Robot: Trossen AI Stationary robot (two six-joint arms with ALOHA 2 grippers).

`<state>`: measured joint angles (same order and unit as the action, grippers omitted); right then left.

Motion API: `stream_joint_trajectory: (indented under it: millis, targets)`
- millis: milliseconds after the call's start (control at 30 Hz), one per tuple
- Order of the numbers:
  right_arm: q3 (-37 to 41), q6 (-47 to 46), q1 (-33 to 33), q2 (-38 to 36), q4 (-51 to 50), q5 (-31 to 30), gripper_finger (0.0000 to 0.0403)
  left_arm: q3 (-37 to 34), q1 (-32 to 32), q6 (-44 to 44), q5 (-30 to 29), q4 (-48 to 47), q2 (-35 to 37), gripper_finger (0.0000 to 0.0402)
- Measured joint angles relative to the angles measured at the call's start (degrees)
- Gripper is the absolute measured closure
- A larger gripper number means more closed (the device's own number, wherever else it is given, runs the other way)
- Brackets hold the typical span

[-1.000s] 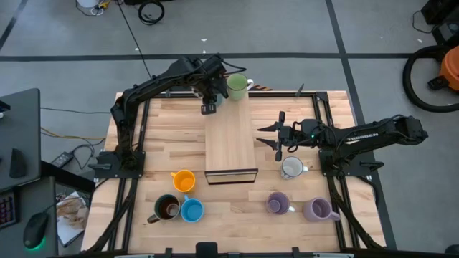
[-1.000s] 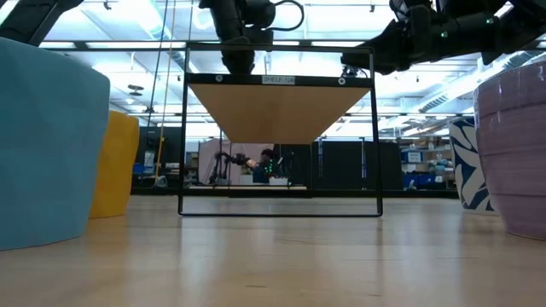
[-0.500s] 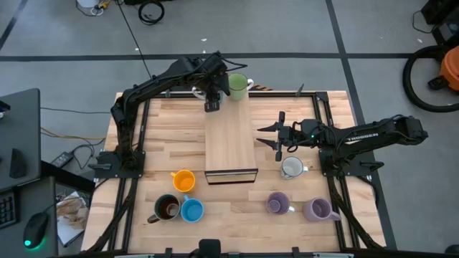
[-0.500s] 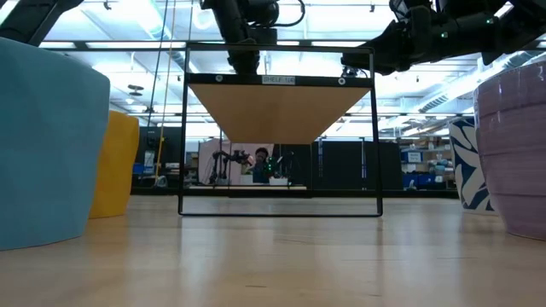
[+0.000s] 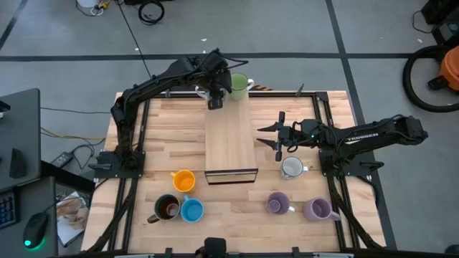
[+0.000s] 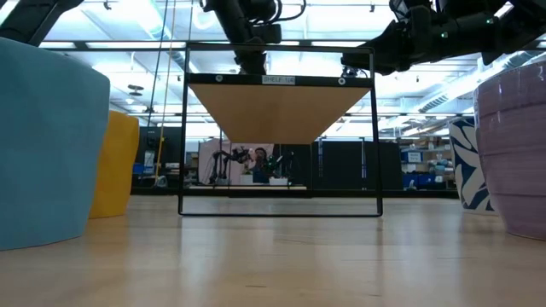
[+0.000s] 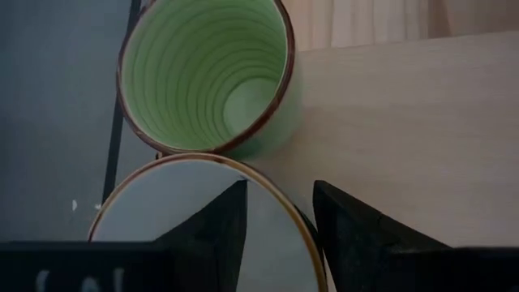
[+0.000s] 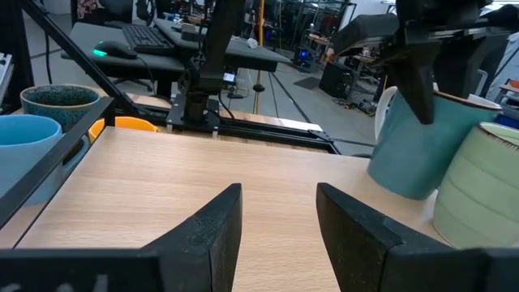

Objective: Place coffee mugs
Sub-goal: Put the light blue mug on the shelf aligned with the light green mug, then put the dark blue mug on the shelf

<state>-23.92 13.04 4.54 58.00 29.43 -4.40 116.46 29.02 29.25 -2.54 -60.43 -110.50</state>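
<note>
My left gripper is at the far end of the raised wooden shelf, part open at a pale white mug right beside the green mug, which stands on the shelf's far end. My right gripper hovers open just right of the shelf, above the table. A white patterned mug stands on the table near it. The orange, dark, blue and two purple mugs stand along the near side. My left gripper is part open around the pale mug's rim, one finger inside the mug and one finger outside its wall. It comes from above, pointing down. The mug stands upright on the shelf top.
The shelf is a wooden board on a black wire frame in the table's middle, and most of its top is bare. Black rails run along the table's left and right sides. Bare table lies left of the shelf.
My left gripper has carried the pale mug a little toward the far edge and the right, closer to the green mug. My right arm has kept still.
</note>
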Motion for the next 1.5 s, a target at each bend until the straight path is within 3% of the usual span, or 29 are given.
stream_joint_trajectory:
  millis: [133, 333, 700, 867, 967, 1167, 1300, 1500]
  targets:
    - [0.00, 0.00, 0.00, 0.00, -0.02, 0.00, 0.0237, 0.00, 0.00, 0.08, -0.41, -0.19, 0.00, 0.0253]
    - [0.00, 0.00, 0.00, -0.02, -0.39, 0.00, 0.0237, 0.00, -0.55, 2.80, -6.44, -1.45, 1.28, 0.0253]
    - [0.00, -0.27, -0.02, -0.02, -0.51, 0.00, 0.0237, 0.07, -1.24, 1.11, -4.39, -1.65, 6.17, 0.0253]
    - [0.00, -0.44, -0.04, -0.02, -0.97, 0.00, 0.0237, 0.07, -4.25, 0.75, 2.19, -3.46, 8.81, 0.0253]
    - [0.00, -0.53, -0.07, -0.02, -1.08, 0.00, 0.0237, 0.07, -6.78, -0.70, 2.89, -4.85, 10.08, 0.0253]
    - [0.00, -1.04, -1.57, -0.02, -2.16, 0.00, 0.0237, -0.23, -9.69, -8.33, 8.82, -17.27, 10.21, 0.0253]
    - [0.00, -0.96, -2.77, -0.02, -2.56, -0.30, 0.0237, -4.32, -12.24, -14.46, 13.41, -21.18, 10.63, 0.0253]
    - [0.00, -0.77, -4.44, -0.05, -4.36, -7.42, 0.0237, -15.17, -17.90, -24.40, 14.64, -21.87, 14.24, 0.0253]
